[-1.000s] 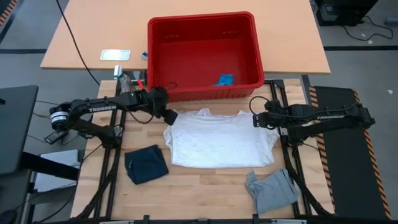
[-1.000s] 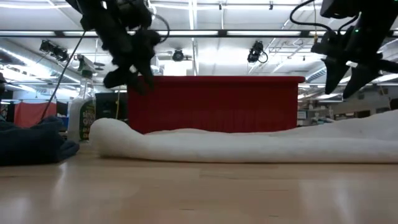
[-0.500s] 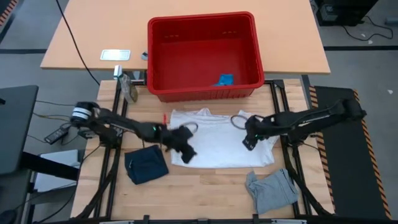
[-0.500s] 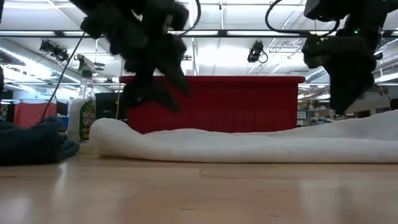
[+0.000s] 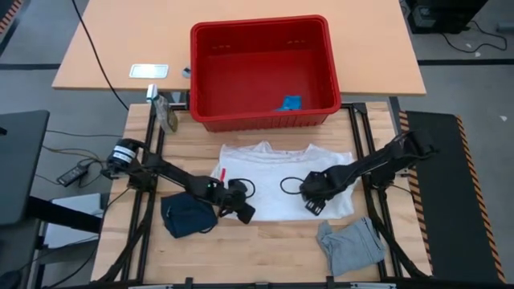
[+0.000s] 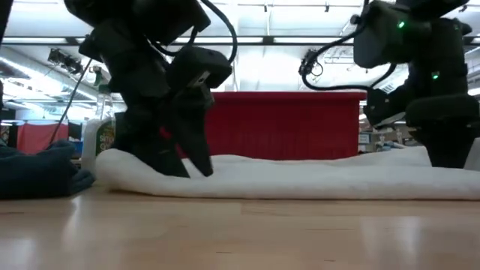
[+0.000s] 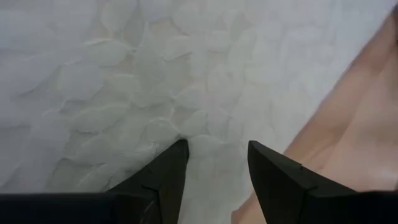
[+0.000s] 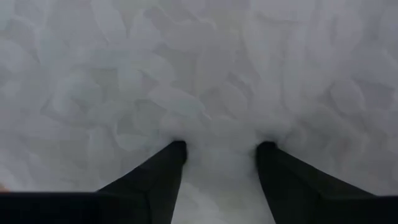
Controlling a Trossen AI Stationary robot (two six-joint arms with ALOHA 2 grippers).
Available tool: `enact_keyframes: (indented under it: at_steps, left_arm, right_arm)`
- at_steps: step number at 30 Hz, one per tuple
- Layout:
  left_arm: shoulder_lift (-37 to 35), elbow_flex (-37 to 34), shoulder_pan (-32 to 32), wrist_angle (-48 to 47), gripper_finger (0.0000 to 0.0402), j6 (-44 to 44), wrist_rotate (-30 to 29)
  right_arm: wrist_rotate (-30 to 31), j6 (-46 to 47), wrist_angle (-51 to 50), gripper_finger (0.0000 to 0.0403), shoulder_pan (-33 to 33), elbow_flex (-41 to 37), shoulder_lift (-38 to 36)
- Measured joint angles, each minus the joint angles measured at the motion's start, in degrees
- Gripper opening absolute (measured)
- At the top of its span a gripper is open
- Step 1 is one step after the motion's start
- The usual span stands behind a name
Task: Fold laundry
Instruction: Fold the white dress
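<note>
The white laundry piece is thin crinkled cloth — its surface puckers all over in small soft ridges, matt and a little translucent. The navy piece looks like thicker, smoother cloth, and the grey piece like soft matt jersey. The bench is pale wood in planks with a light sheen. The red basket is hard plastic — slightly glossy, ribbed along its walls. Each hand's fingers are dark and matt.
</note>
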Motion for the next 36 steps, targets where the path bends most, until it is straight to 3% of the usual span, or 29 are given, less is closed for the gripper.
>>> enact_keyframes:
  at_steps: [5,9,16,18,23,26,31,36]
  left_arm:
    - [-0.3,0.0,0.1,-5.4,0.018,4.1,0.0]
    - [-0.9,0.1,0.5,-9.3,0.018,15.6,0.2]
    - [-2.9,0.0,5.8,-22.7,0.018,41.0,-0.8]
    - [-3.9,-0.1,7.9,-28.3,0.018,46.2,-3.3]
    - [-7.7,-0.7,13.7,-38.2,0.018,60.0,-12.0]
    - [-12.0,-0.8,16.7,-38.4,0.018,64.7,-13.3]
    - [-21.3,-0.5,16.6,-37.5,0.018,61.6,-13.3]
    - [-30.7,-0.4,9.6,-34.1,0.018,51.2,-9.0]
  right_arm:
    - [0.0,2.4,1.2,0.0202,3.4,4.2,2.2]
    - [-2.7,7.5,5.7,0.0198,5.2,8.9,3.8]
    - [-5.7,21.7,35.5,0.0196,8.1,16.0,17.6]
    - [-4.9,23.2,39.4,0.0196,8.7,20.8,22.7]
    - [0.4,21.6,34.3,0.0193,9.2,32.5,28.3]
    - [2.1,15.7,28.3,0.0191,8.9,36.3,27.6]
    - [7.0,0.0,14.0,0.0191,8.7,40.1,20.4]
    - [12.2,-16.4,1.6,0.0191,9.5,40.1,13.3]
